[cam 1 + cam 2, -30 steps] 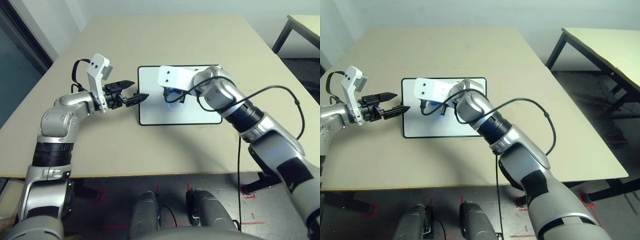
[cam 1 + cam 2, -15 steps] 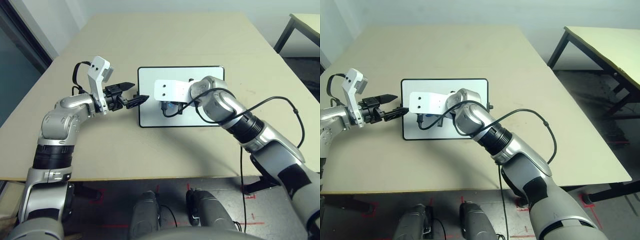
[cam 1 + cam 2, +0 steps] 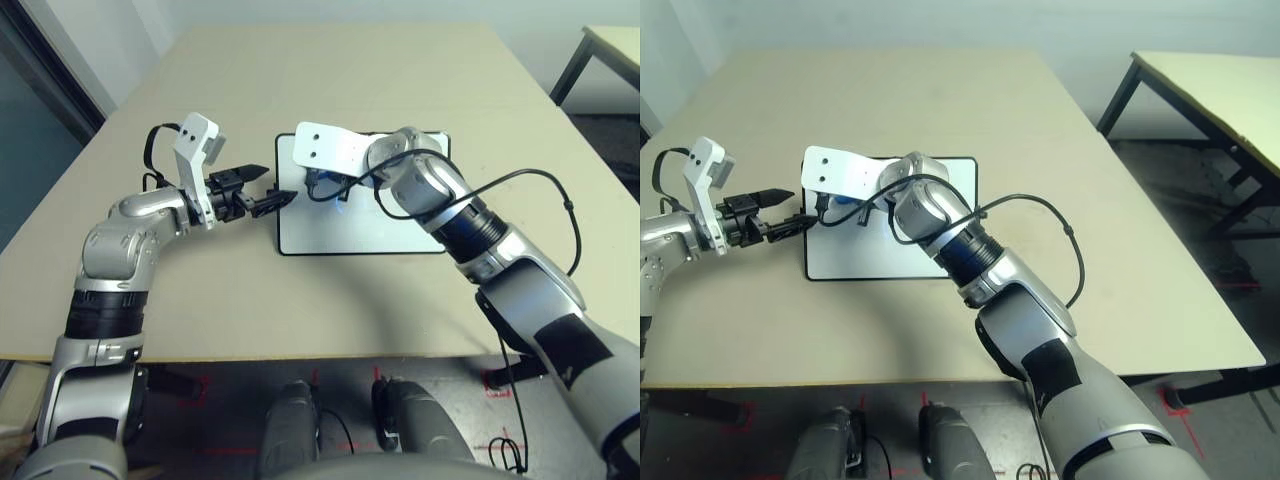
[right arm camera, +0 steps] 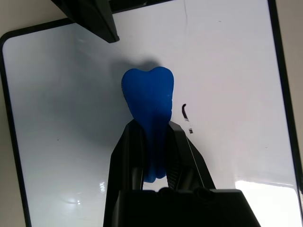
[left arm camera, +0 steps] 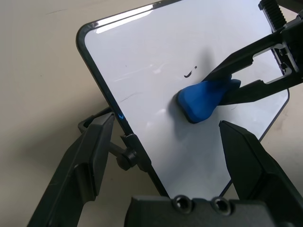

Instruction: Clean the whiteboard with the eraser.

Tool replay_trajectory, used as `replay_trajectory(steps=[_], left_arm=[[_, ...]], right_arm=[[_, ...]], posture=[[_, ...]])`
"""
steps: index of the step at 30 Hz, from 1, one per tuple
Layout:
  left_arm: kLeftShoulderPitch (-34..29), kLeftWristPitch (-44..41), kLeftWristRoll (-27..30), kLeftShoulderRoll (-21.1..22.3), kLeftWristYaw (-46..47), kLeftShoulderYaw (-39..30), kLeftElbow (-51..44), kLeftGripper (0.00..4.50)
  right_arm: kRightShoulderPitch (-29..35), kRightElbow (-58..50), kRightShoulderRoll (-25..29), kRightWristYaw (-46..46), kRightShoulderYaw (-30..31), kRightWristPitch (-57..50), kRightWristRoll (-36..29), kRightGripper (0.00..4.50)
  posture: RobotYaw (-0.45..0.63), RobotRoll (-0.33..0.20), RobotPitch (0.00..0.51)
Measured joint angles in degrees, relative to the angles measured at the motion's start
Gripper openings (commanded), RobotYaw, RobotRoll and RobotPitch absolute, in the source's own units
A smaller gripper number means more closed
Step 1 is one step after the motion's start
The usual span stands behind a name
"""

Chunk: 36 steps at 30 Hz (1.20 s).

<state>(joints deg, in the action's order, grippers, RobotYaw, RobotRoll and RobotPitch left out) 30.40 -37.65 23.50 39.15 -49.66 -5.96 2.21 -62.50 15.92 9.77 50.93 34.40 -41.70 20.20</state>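
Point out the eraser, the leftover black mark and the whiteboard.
eraser (image 4: 147, 94), right wrist view, its blue front end.
black mark (image 4: 183, 111), right wrist view, the curved stroke.
whiteboard (image 4: 227, 61), right wrist view, bare white surface.

- Whiteboard (image 3: 370, 215) flat on the table (image 3: 330, 80), near its middle
- Eraser (image 4: 147, 97) on the whiteboard's left part, pinched in the right gripper (image 4: 154, 142)
- Left gripper (image 3: 262, 187) at the whiteboard's left edge, fingers straddling that edge

Looks like a lab or test room: plain beige table (image 3: 330, 290), red tape marks (image 3: 497, 389) on the grey floor.
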Motion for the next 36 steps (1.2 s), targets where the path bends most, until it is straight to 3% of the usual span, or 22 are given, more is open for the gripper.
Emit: replay_trajectory(steps=[9, 12, 18, 23, 29, 32, 36], left_arm=[[-0.02, -0.15, 0.83, 0.11, 0.06, 0.03, -0.07, 4.5], [-0.02, -0.24, 0.88, 0.17, 0.1, 0.04, -0.08, 4.5], [0.05, -0.4, 0.91, 0.34, 0.31, 0.05, -0.07, 4.5], [0.1, -0.4, 0.92, 0.33, 0.41, 0.06, -0.04, 4.5], [0.15, -0.4, 0.96, 0.25, 0.5, 0.09, -0.08, 4.5], [0.15, -0.42, 0.98, 0.23, 0.57, 0.09, -0.11, 4.5], [0.15, -0.53, 1.02, 0.21, 0.78, 0.08, -0.25, 4.5]], right_arm=[[-9.32, 13.58, -5.69, -9.08, -8.34, 7.7, -2.45, 0.57], [-6.91, 12.17, -5.59, -8.19, -7.99, 6.96, -2.36, 0.57], [2.94, -0.9, -3.73, -3.19, -2.48, 0.55, -2.09, 0.57], [0.12, 2.81, -4.11, -4.81, -2.66, 1.63, -2.27, 0.57], [-7.59, 15.07, -6.08, -11.33, -8.75, 9.22, -3.63, 0.57], [-7.46, 16.07, -6.62, -11.8, -9.07, 10.24, -4.1, 0.57], [-1.66, 9.58, -7.0, -9.94, -7.84, 8.9, -4.32, 0.57]], posture=[[-0.01, 0.0, 0.123], [-0.01, 0.0, 0.122], [-0.02, 0.0, 0.122], [-0.02, 0.0, 0.121], [-0.01, 0.0, 0.121], [-0.01, 0.0, 0.121], [0.0, 0.0, 0.122]])
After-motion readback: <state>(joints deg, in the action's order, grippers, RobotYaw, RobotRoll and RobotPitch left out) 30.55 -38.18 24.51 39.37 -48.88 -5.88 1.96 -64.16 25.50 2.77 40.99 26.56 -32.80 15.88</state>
